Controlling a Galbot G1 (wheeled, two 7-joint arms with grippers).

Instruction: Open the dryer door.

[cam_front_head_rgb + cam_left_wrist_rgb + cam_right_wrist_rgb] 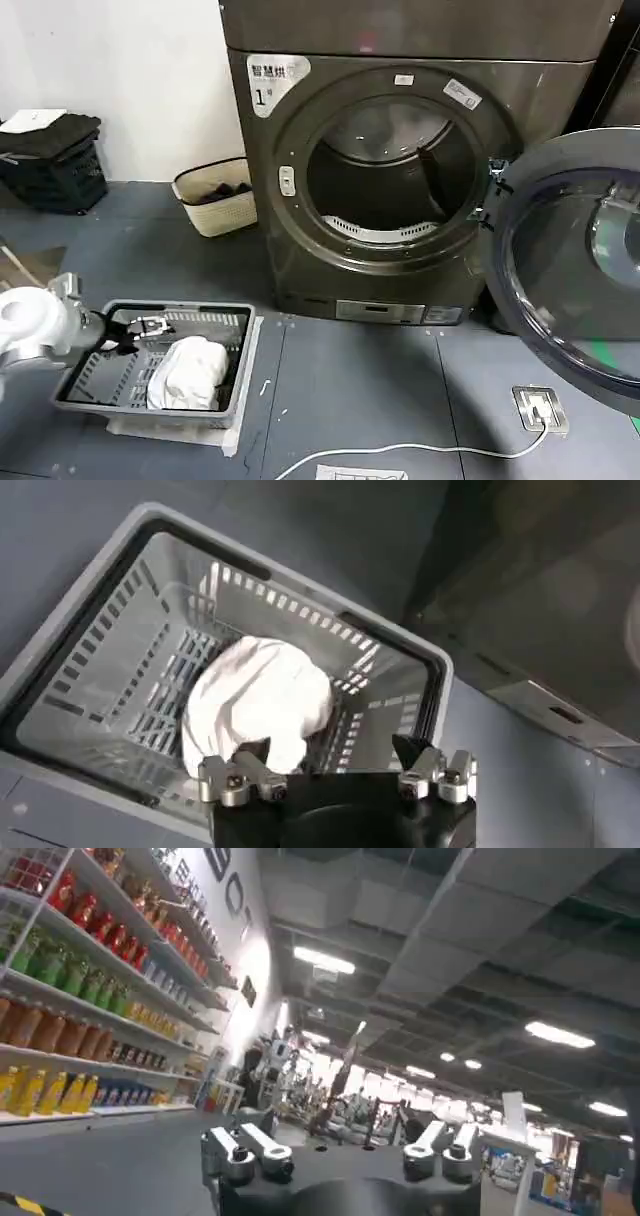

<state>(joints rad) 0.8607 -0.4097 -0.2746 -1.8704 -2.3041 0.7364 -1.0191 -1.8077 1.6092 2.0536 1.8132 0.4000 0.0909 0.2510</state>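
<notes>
Dryer door (570, 270) stands swung wide open to the right of the drum opening (385, 175), hinged at the machine's right edge, dark inner side facing me. The grey-brown dryer (300, 220) carries a "1" label at its upper left.

My left gripper (150, 327) hangs over the near-left rim of the grey laundry basket (235, 315) on the floor, fingers (232, 778) spread apart, holding nothing. A white bundled cloth (260, 705) lies in the basket just below them, untouched.

My right gripper (340, 1153) points up toward a ceiling and store shelves (80, 978), fingers parted, empty.

A cream wicker basket (215, 200) sits left of the dryer by the wall.
</notes>
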